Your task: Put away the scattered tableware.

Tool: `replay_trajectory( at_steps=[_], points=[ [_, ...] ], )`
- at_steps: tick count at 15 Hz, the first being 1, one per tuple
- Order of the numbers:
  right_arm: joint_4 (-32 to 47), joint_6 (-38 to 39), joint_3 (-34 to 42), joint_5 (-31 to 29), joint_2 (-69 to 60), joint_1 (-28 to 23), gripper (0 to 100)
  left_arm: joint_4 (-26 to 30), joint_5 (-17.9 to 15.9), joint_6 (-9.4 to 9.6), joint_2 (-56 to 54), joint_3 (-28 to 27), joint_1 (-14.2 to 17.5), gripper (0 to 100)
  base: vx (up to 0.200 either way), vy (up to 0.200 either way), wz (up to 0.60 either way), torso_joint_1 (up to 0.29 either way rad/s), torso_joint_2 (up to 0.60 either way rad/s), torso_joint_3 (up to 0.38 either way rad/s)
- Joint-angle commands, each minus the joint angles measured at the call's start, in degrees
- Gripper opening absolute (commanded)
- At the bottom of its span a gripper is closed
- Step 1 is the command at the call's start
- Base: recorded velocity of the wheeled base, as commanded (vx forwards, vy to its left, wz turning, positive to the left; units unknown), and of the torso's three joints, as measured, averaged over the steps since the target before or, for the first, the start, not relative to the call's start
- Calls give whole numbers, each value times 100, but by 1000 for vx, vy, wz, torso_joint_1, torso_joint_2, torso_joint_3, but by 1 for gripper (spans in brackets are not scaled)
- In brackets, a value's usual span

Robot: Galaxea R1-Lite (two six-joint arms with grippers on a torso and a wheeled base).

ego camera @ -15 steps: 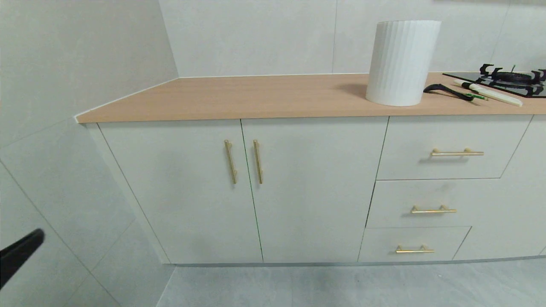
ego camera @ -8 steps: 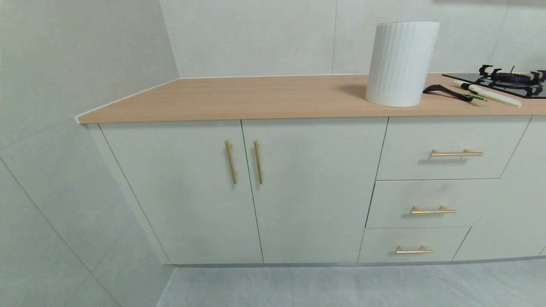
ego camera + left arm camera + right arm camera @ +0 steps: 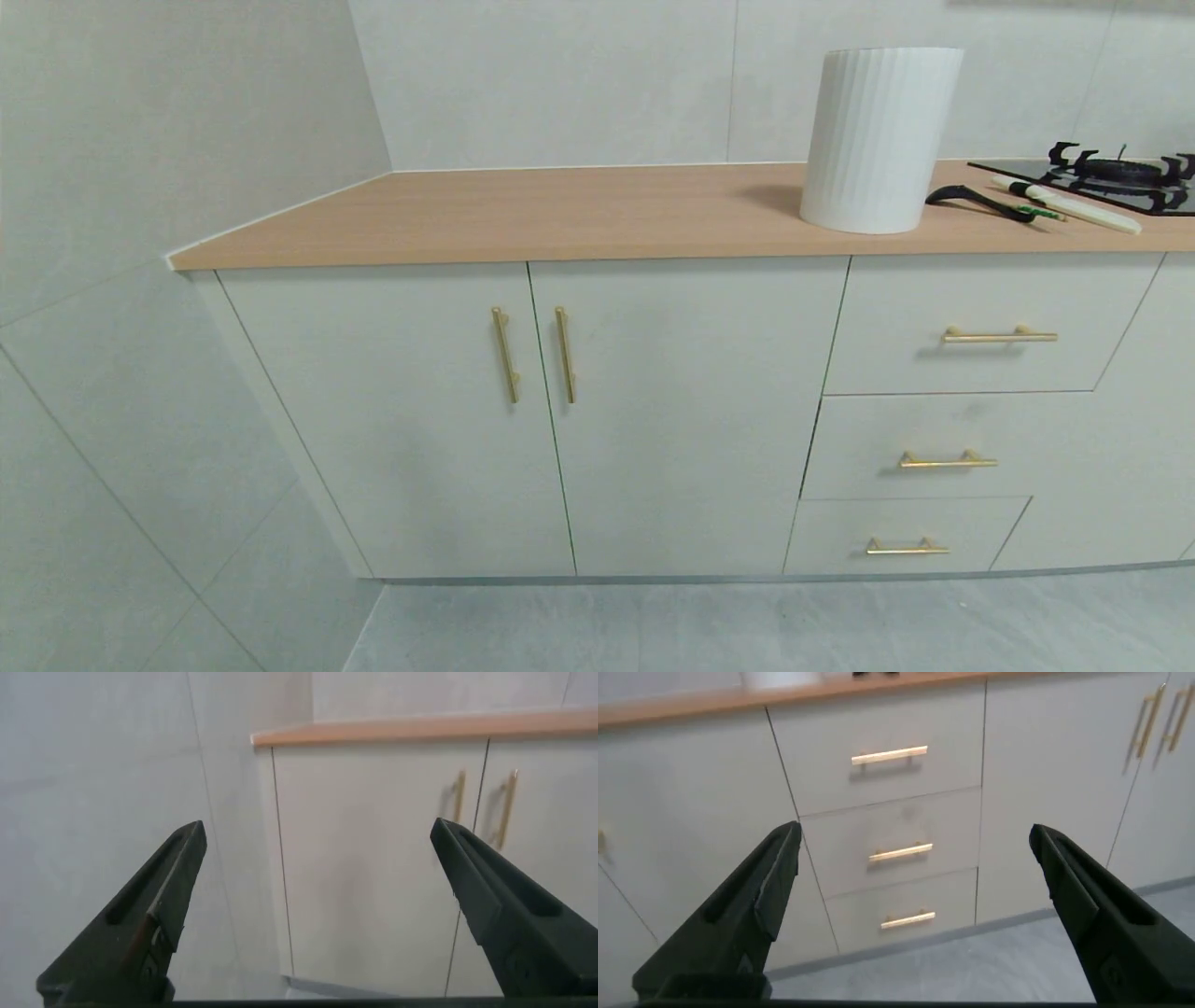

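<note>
Kitchen — wood countertop [image 3: 560, 210], cabinets [image 3: 392, 420] w/ drawers [image 3: 896, 308], gas hob [image 3: 1120, 173].

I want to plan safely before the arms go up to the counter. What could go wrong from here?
1. The black utensil lies close beside the tall white container; a reach for it might bump the container.
2. The cream utensil seems to lie partly on the stove edge, so it may slip when gripped.

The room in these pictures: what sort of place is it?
Most likely a kitchen. A wooden countertop runs over pale cabinet doors and a stack of drawers with brass handles, a gas hob sits toward the right, and utensils lie beside a white ribbed container.
</note>
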Motion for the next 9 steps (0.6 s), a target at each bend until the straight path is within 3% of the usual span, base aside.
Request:
replay_trajectory(
  at_steps=[1, 3, 4, 7, 9],
  points=[
    [-1106, -63, 1220, 47, -35, -13, 100, -282, -148, 30, -40, 812, 10, 100, 0, 0, 0, 0, 0, 0],
    [-1633, -45, 1730, 399, -35, -13, 100, -335, -456, 12, -31, 1041, 10, 100, 0, 0, 0, 0, 0, 0],
    [-1528, -36, 1730, 469, -35, -13, 100, -256, -658, -5, -31, 1093, 10, 100, 0, 0, 0, 0, 0, 0],
    [-825, -45, 1721, 584, -35, -13, 100, 192, -781, -93, -31, 1093, 10, 100, 0, 0, 0, 0, 0, 0],
    [-763, -63, 1721, 830, -35, -13, 100, 210, -983, -120, -31, 1093, 10, 100, 0, 0, 0, 0, 0, 0]
  ],
)
